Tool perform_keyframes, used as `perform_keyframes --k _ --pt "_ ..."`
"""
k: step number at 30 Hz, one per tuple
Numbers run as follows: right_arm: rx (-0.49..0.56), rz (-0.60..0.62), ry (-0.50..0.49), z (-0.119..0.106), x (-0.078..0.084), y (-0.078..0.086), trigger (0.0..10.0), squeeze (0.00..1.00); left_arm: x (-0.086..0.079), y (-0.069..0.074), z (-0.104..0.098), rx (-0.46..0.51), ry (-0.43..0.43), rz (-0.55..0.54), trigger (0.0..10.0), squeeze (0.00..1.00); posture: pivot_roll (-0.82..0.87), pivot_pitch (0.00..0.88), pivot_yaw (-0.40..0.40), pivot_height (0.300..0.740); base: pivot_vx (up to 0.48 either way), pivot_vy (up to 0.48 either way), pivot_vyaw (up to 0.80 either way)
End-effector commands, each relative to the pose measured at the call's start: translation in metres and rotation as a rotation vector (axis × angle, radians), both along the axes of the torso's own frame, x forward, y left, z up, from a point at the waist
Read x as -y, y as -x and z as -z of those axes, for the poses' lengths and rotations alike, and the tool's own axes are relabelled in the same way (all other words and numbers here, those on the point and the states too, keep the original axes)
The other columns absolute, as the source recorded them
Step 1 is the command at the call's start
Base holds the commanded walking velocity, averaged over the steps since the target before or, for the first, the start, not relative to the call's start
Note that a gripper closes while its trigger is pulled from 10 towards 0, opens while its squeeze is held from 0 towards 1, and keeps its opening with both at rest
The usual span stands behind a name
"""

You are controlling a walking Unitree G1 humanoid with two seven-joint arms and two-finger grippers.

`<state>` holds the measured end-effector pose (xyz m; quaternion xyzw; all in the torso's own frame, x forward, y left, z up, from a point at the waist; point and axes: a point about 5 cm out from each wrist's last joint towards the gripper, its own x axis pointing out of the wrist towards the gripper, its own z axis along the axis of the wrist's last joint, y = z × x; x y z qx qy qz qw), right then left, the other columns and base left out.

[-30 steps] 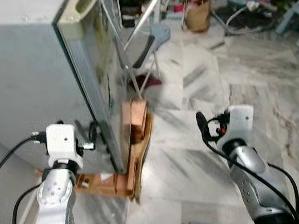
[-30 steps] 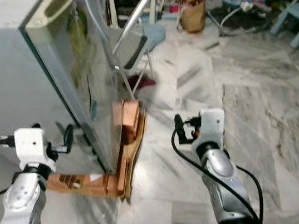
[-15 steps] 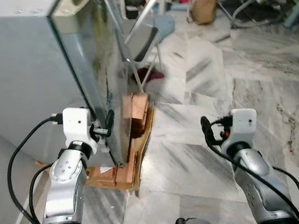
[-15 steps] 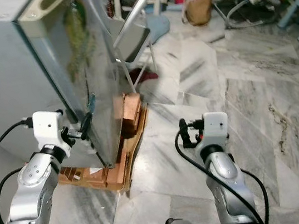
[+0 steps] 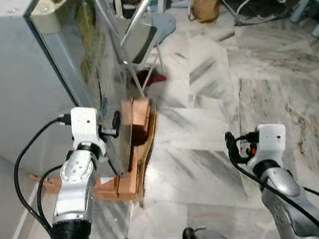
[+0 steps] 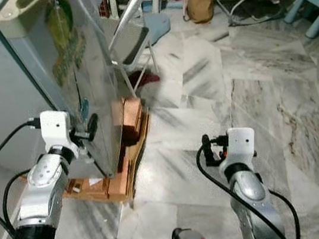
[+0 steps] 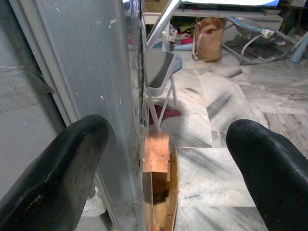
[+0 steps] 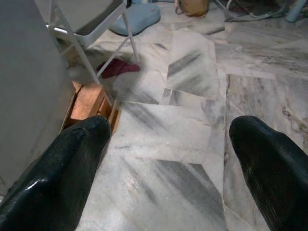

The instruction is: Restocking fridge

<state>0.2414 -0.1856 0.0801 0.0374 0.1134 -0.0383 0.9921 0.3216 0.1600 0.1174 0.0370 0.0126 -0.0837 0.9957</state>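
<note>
Straddling fridge edge, left gripper spread

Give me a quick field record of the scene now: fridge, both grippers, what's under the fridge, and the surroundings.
fridge: grey fridge, door shut, seen from its corner
left gripper: held at the fridge's door edge, fingers open either side of it
right gripper: held low over the marble floor, fingers open, holding nothing
under fridge: wooden blocks on flattened cardboard
surroundings: folding chair beside the fridge, brown paper bag farther back
</note>
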Motion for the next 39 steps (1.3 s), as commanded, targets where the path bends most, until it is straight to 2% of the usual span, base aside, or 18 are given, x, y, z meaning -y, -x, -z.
perform_keyframes --k 1,5,7,13,18,23,25,26,28,34,39 --pt "-0.014 0.017 0.011 0.000 0.007 0.005 10.0 0.00 -0.003 -0.004 0.002 -0.018 -0.008 -0.024 10.0 0.00 0.01 0.173 -0.071 0.740 0.000 0.000 0.00" --pt "-0.025 0.014 0.019 0.000 0.010 0.008 10.0 0.00 0.001 -0.013 -0.002 -0.001 -0.028 -0.035 10.0 0.00 0.01 0.174 -0.068 0.740 0.000 0.000 0.00" --pt "-0.036 0.020 0.029 0.002 0.014 0.013 10.0 0.00 -0.003 -0.020 -0.007 0.009 -0.037 -0.076 10.0 0.00 0.00 0.175 -0.065 0.740 0.000 0.000 0.00" --pt "-0.046 0.033 0.033 0.003 0.016 0.019 10.0 0.00 -0.009 -0.022 -0.010 0.016 -0.048 -0.111 10.0 0.00 -0.01 0.177 -0.057 0.740 0.000 0.000 0.00" --pt "-0.050 0.031 0.030 0.004 0.015 0.019 10.0 0.00 -0.010 -0.022 -0.008 0.019 -0.104 -0.130 10.0 0.00 0.00 0.175 -0.051 0.740 0.000 0.000 0.00" --pt "-0.049 0.027 0.027 0.003 0.014 0.019 10.0 0.00 -0.011 -0.020 -0.007 0.007 -0.104 -0.127 10.0 0.00 0.00 0.170 -0.049 0.740 0.000 0.000 0.00" --pt "-0.050 0.021 0.022 0.003 0.014 0.019 10.0 0.00 -0.008 -0.013 -0.006 0.005 -0.097 -0.096 10.0 0.00 0.00 0.167 -0.044 0.740 0.000 0.000 0.00" --pt "-0.050 0.021 0.022 0.003 0.014 0.019 10.0 0.00 -0.008 -0.013 -0.006 0.005 -0.097 -0.096 10.0 0.00 0.00 0.167 -0.044 0.740 0.000 0.000 0.00" --pt "-0.050 0.021 0.022 0.003 0.014 0.020 10.0 0.00 -0.013 -0.004 -0.002 0.006 -0.118 -0.120 10.0 0.00 0.00 0.165 -0.042 0.740 0.000 0.000 0.00" --pt "-0.050 0.013 0.026 0.004 0.013 0.019 10.0 0.00 -0.017 0.006 0.003 -0.007 -0.114 -0.138 10.0 0.00 0.01 0.163 -0.049 0.740 0.000 0.000 0.00" --pt "-0.051 -0.001 0.033 0.004 0.012 0.015 10.0 0.00 -0.010 0.000 0.002 0.004 -0.099 -0.111 10.0 0.00 0.01 0.158 -0.059 0.740 0.000 0.000 0.00"
